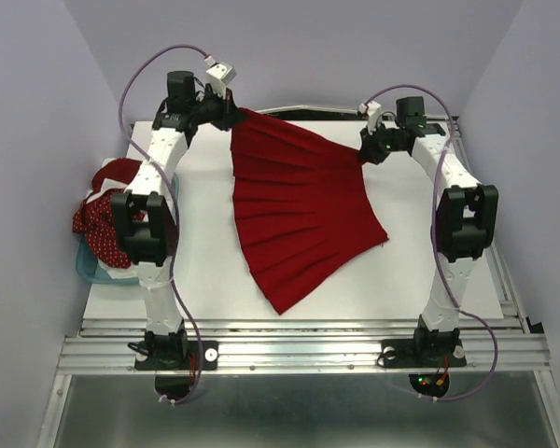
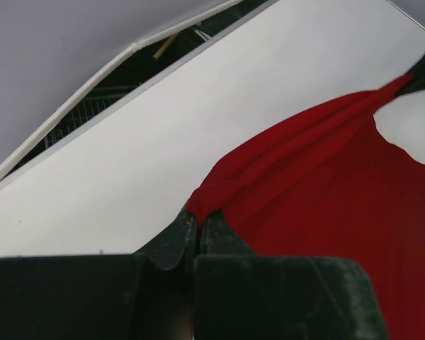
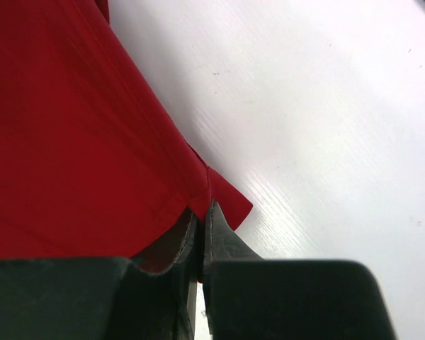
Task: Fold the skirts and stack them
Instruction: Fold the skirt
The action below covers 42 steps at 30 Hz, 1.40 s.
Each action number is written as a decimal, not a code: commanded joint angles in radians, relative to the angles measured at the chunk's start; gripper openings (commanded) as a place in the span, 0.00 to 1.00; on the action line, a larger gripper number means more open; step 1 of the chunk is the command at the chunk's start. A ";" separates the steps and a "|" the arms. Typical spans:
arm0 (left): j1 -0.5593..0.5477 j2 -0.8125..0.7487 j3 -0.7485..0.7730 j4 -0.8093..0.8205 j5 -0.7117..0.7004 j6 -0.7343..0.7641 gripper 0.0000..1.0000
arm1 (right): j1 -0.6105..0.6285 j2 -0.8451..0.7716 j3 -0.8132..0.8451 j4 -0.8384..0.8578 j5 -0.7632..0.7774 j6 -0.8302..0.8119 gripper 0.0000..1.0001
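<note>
The plain red pleated skirt lies spread on the white table, waistband at the right, flared hem toward the left. My left gripper is shut on its back left hem corner. My right gripper is shut on the back right waist corner. The skirt's back side edge hangs stretched between the two grippers. The dark red white-dotted skirt and a white one lie heaped in the teal tub at the left.
The teal tub sits at the table's left edge beside the left arm. A metal rail runs along the near edge. Grey walls close in at the back and sides.
</note>
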 commanded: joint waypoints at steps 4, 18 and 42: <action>0.031 -0.404 -0.393 -0.044 -0.018 0.249 0.00 | -0.038 -0.147 -0.132 -0.015 0.012 -0.229 0.01; -0.176 -0.915 -0.989 -0.165 -0.115 0.523 0.00 | -0.038 -0.435 -0.599 0.054 -0.008 -0.579 0.01; -0.277 -0.975 -0.869 -0.317 -0.121 0.448 0.00 | -0.038 -0.513 -0.579 0.026 -0.028 -0.577 0.01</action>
